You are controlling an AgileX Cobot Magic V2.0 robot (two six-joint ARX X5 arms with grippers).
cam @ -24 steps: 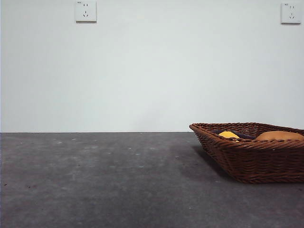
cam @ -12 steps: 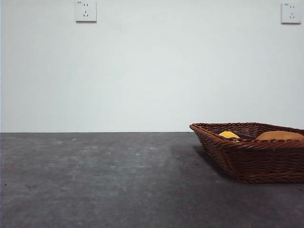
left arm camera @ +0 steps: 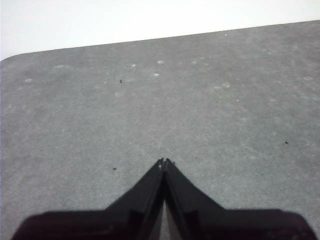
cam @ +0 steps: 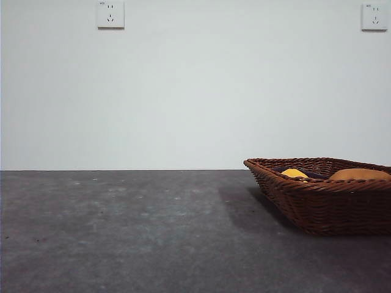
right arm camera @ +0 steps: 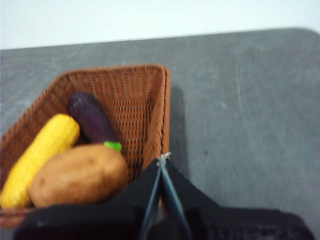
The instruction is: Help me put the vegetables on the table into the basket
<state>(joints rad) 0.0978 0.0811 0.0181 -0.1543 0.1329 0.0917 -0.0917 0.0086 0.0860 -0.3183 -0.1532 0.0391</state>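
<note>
The woven basket (cam: 324, 204) stands on the table (cam: 134, 232) at the right in the front view. Inside it lie the tan potato (right arm camera: 80, 175), the yellow bumpy vegetable (right arm camera: 42, 155) and the dark purple eggplant (right arm camera: 90, 120); over the rim the front view shows only the potato's top (cam: 359, 174) and a bit of the yellow one (cam: 294, 173) and of the eggplant. My right gripper (right arm camera: 163, 159) is shut and empty, raised above the basket's rim (right arm camera: 165, 110). My left gripper (left arm camera: 163, 162) is shut and empty over bare table (left arm camera: 150, 100). Neither arm appears in the front view.
A white wall rises behind the table, with one socket (cam: 110, 13) at the upper left and another socket (cam: 374, 16) at the upper right. The table's far edge (left arm camera: 150, 41) shows in the left wrist view.
</note>
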